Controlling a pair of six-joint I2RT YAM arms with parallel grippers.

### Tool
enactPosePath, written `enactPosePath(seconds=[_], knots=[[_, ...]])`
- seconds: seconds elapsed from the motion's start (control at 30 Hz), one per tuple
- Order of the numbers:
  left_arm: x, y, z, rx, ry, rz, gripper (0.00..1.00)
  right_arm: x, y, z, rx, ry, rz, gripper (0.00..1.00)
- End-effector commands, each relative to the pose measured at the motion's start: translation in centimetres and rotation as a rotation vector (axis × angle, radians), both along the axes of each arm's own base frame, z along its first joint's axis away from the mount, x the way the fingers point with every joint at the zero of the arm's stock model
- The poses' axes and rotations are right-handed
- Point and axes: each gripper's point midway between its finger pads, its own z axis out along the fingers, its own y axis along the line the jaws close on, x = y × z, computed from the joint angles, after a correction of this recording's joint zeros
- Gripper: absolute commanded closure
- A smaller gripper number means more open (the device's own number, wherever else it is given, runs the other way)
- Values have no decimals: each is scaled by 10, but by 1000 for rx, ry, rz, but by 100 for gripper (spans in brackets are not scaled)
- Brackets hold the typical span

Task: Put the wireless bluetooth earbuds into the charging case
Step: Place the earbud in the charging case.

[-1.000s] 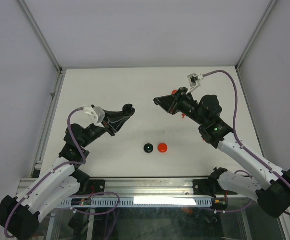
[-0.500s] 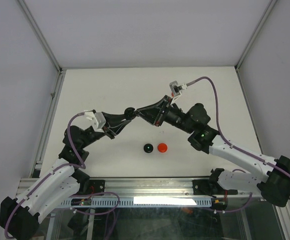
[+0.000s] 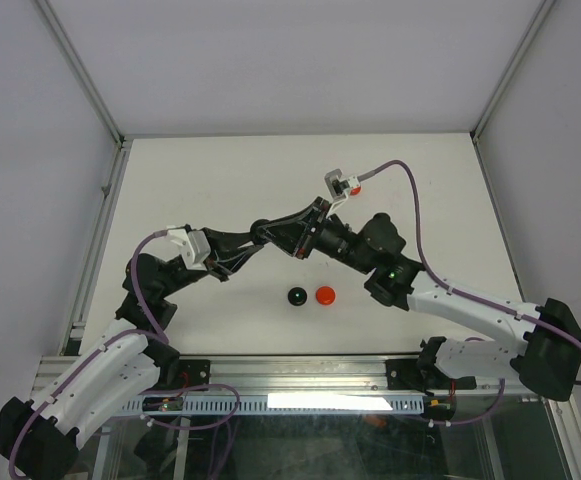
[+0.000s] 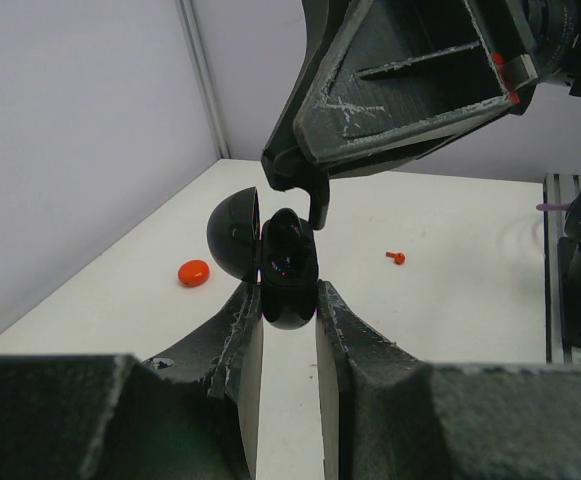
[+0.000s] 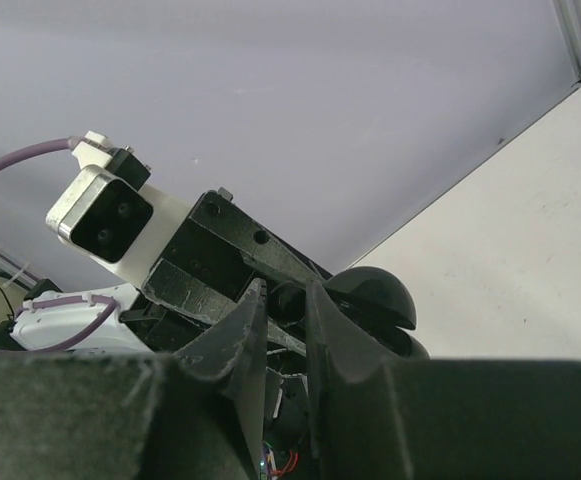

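"Left wrist view first. What sat nearest the lens?"

"The left gripper [image 4: 288, 300]. Its two dark, scuffed fingers were clamped on the sides of a glossy black egg-shaped charging case [image 4: 290, 255], which it held upright above the white table [image 4: 450, 300]. The case's domed lid [image 4: 232, 238] was swung open to the left."

"And just past that?"

"The right gripper [image 4: 295, 185] came down from above, with its tips right over the open mouth of the case. Its fingers were drawn together. I could not tell whether a black bud was pinched between them, since everything there was dark on dark."

"Any earbuds you could be sure of?"

"One — a tiny red earbud with a short stem [image 4: 395, 257], lying on the table beyond the case and well apart from it. Farther left lay a round red disc [image 4: 192, 272]."

"What did the overhead view show?"

"Near the arm bases a round black disc [image 3: 296, 296] and a second round red disc [image 3: 325, 295] lay side by side. Behind them the left gripper [image 3: 255, 232] and the right gripper [image 3: 275, 228] met tip to tip over mid-table."
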Motion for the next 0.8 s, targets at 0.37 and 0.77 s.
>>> enactPosePath(seconds=[0.37,0.77], knots=[[-8,3,22,-53,-68,-22,100,4,3,14,33,-75,-55,98],[-7,6,26,-95,-43,-8,100,3,4,10,23,-88,-84,98]])
